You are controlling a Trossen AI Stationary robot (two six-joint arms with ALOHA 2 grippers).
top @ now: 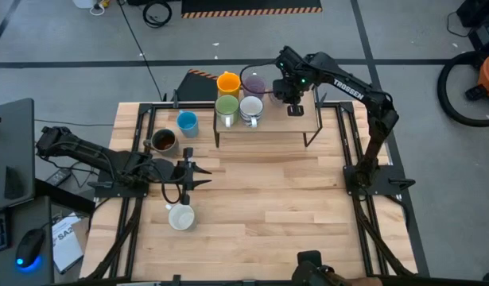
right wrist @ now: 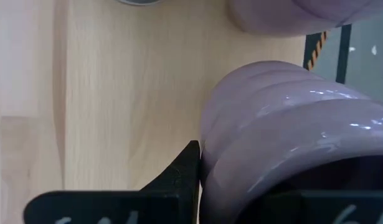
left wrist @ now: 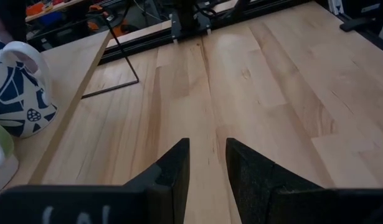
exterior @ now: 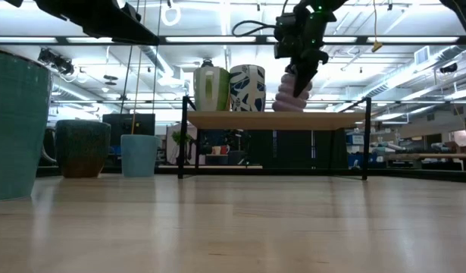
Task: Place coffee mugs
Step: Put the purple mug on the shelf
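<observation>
A wire-legged wooden shelf (top: 284, 123) stands at the table's far side. On it stand an orange mug (top: 228, 82), a pale purple mug (top: 254, 85), a green mug (top: 227, 105) and a white mug with a blue pattern (top: 251, 108). My right gripper (top: 293, 102) is over the shelf's right half, shut on a ribbed pale purple mug (exterior: 292, 97). A blue mug (top: 188, 122), a dark mug with a brown inside (top: 163, 141) and a pale mug (top: 181, 216) stand on the table's left. My left gripper (top: 190, 173) hovers open near them, touching nothing. My right gripper comes from above, pointing down (exterior: 299, 72). One finger (right wrist: 186, 167) lies against the outside of the ribbed wall (right wrist: 222, 155) near the rim; the mug hides the other finger. The mug is upright, its base at the shelf top (exterior: 293, 111); whether it rests there I cannot tell.
The shelf's right part beside the held mug shows bare wood (top: 308, 119). Bare tabletop (top: 284, 191) lies between the shelf and the near edge. The right arm's base (top: 371, 179) stands at the right edge, and black frame rails (top: 129, 214) run along the sides.
</observation>
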